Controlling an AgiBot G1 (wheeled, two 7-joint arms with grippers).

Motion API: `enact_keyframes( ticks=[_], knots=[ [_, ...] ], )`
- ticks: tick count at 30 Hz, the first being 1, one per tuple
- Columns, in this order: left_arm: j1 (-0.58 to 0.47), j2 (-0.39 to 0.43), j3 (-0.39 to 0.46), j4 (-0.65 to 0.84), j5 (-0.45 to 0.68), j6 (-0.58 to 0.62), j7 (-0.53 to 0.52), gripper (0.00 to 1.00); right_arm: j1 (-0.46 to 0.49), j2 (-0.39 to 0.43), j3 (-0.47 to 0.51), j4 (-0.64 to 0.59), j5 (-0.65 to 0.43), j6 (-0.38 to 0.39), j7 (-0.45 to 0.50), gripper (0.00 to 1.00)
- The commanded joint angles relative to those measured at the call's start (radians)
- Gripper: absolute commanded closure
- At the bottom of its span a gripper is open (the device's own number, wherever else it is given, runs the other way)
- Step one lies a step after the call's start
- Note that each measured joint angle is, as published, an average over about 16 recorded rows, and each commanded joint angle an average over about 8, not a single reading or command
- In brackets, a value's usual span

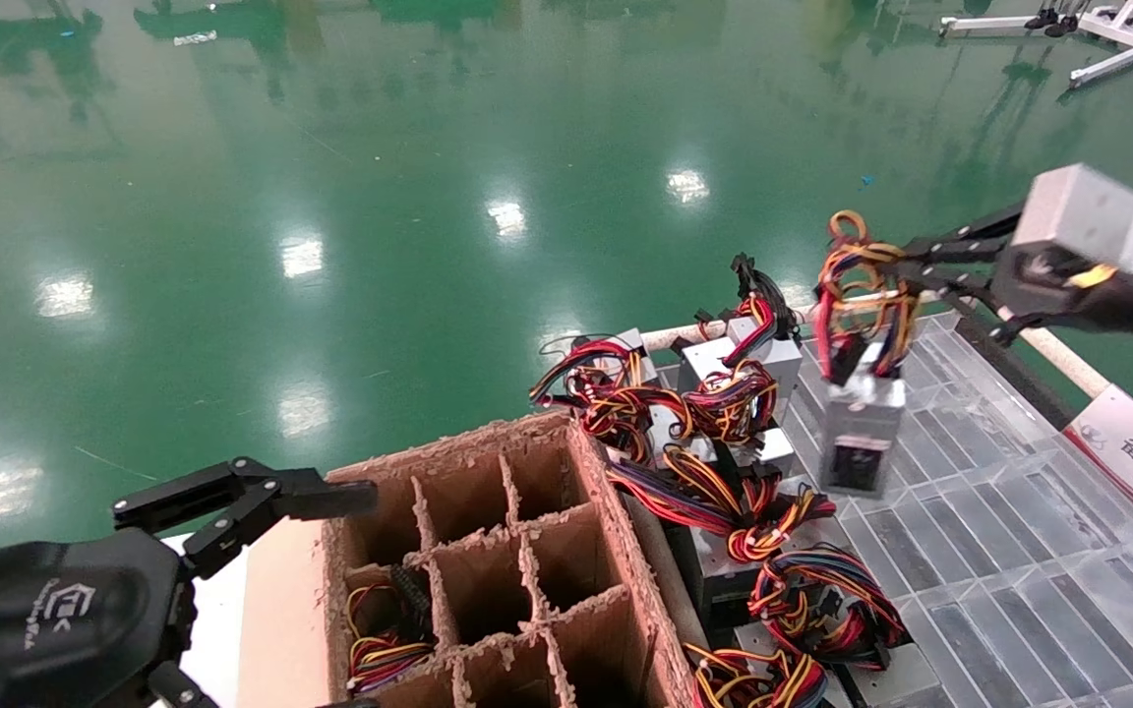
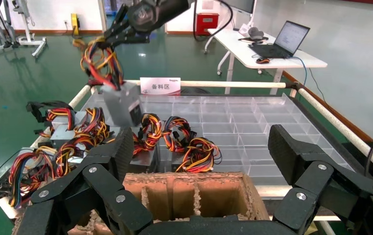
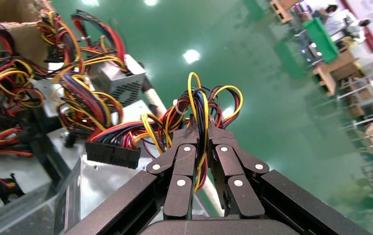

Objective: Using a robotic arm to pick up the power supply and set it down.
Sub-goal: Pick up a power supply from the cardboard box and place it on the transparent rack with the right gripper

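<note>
Carry step: the right gripper, clamped on the wire bundle, suspends the power supply above the clear grid tray. Next move: lower gently, then release. Left gripper, spread wide, idles near left.

A silver boxy wrist is seen on the right arm, followed by a black linkage right gripper studded with silver screws; a white logo is printed on the black housing of the left gripper, whose broad black fingers are likewise screw-studded
</note>
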Motion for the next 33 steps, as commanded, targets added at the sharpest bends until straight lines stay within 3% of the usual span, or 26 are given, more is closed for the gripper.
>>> enact_keyframes(
  ticks=[1,14,25,33],
  knots=[
    [0.000,0.000,0.000,0.000,0.000,0.000,0.000,0.00,-0.008,-0.017,-0.002,-0.018,-0.001,-0.001,-0.005,1.00],
    [0.000,0.000,0.000,0.000,0.000,0.000,0.000,0.00,-0.077,-0.112,0.030,-0.136,0.050,0.046,-0.017,1.00],
    [0.000,0.000,0.000,0.000,0.000,0.000,0.000,0.00,-0.163,-0.161,0.082,-0.212,0.126,0.226,-0.030,1.00],
    [0.000,0.000,0.000,0.000,0.000,0.000,0.000,0.00,-0.199,-0.150,0.103,-0.213,0.156,0.246,-0.017,1.00]
  ],
)
